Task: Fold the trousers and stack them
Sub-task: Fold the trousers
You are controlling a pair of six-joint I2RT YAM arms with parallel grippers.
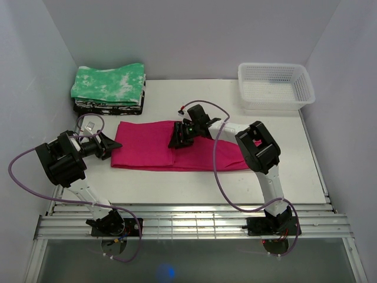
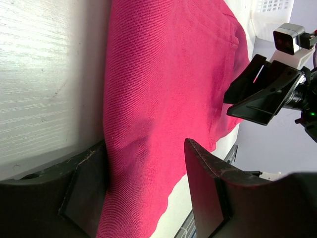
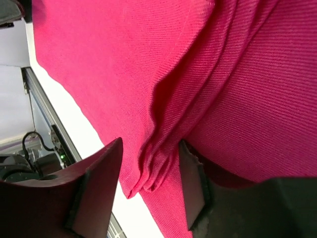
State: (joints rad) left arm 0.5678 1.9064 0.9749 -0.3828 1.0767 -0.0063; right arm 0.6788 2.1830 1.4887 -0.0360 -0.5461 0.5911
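Note:
The magenta-pink trousers (image 1: 147, 150) lie flat as a long band across the middle of the table. My left gripper (image 1: 111, 145) is at their left end, jaws open, with the fabric edge (image 2: 163, 89) lying between the fingers (image 2: 146, 148). My right gripper (image 1: 178, 138) sits over the middle of the band, where one layer overlaps another. In the right wrist view its jaws (image 3: 151, 148) are open around a bunched fold of the pink cloth (image 3: 124, 59), with one finger on each side of it.
A folded green-and-white cloth (image 1: 109, 82) lies on a dark patterned folded stack (image 1: 109, 107) at the back left. A white mesh basket (image 1: 274, 85) stands at the back right. Metal rails (image 1: 188, 221) run along the near edge. The right arm's gripper (image 2: 267, 94) shows in the left wrist view.

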